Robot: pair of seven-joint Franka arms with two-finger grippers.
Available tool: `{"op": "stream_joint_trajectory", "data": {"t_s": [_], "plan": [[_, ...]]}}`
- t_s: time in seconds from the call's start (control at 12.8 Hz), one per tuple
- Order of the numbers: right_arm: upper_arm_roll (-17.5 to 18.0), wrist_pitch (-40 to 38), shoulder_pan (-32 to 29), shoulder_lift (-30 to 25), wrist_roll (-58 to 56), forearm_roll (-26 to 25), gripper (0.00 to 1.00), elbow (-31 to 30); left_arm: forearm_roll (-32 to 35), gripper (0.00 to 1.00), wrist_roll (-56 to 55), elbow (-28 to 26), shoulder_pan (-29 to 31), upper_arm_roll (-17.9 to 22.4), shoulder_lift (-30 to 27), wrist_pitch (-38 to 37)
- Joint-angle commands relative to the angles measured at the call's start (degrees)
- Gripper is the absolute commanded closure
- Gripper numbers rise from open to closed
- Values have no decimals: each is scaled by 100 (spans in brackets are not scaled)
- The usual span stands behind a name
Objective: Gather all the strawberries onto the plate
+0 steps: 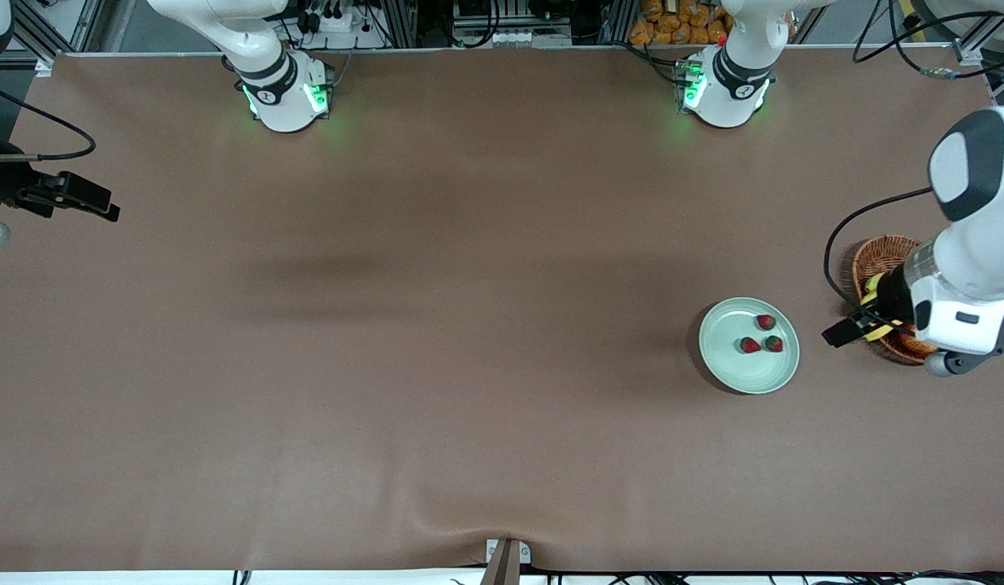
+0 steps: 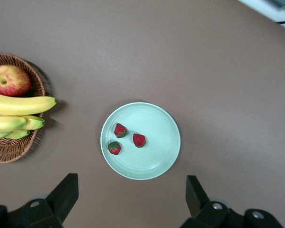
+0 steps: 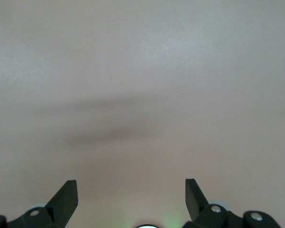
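Note:
Three strawberries [image 1: 765, 322] [image 1: 750, 345] [image 1: 773, 344] lie inside the pale mint-green plate [image 1: 737, 375], toward the left arm's end of the table. The left wrist view shows the same berries [image 2: 120, 130] [image 2: 139, 140] [image 2: 114, 147] on the plate [image 2: 152, 164]. My left gripper [image 1: 837, 333] is open and empty, up in the air between the plate and a wicker basket; in its wrist view [image 2: 131, 186] the jaws stand wide apart over bare table beside the plate's rim. My right gripper [image 1: 106, 210] is open and empty at the right arm's end of the table, over bare table [image 3: 131, 187].
A brown wicker basket [image 1: 882, 256] stands beside the plate, partly under the left arm. In the left wrist view the basket [image 2: 12, 149] holds a red-yellow apple [image 2: 9, 80] and bananas [image 2: 19, 105]. The brown table cloth [image 1: 437, 325] covers the table.

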Motion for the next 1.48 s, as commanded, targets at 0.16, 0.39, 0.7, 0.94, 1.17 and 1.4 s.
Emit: {"op": "stream_joint_trajectory", "data": {"t_s": [0.16, 0.39, 0.7, 0.94, 1.17, 1.4], "plan": [[-9, 9, -14, -20, 75, 17, 0, -13, 83, 0, 907, 195, -9, -284, -504, -483], [-9, 0, -23, -20, 74, 17, 0, -22, 75, 0, 917, 670, 0, -434, -566, -1272], [-9, 9, -23, -20, 74, 17, 0, -13, 57, 0, 961, 706, 0, -417, -882, -1504], [-9, 9, -23, -20, 74, 17, 0, -22, -13, 0, 1600, 425, -663, 377, -1136, -1583], [-9, 9, -23, 6, 57, 17, 0, -13, -303, 0, 2048, -416, -1117, 1130, -1680, -1234], [-9, 9, -32, 6, 57, 17, 0, -13, -304, 0, 2287, -463, -1038, 1209, -1770, -1476]]}}
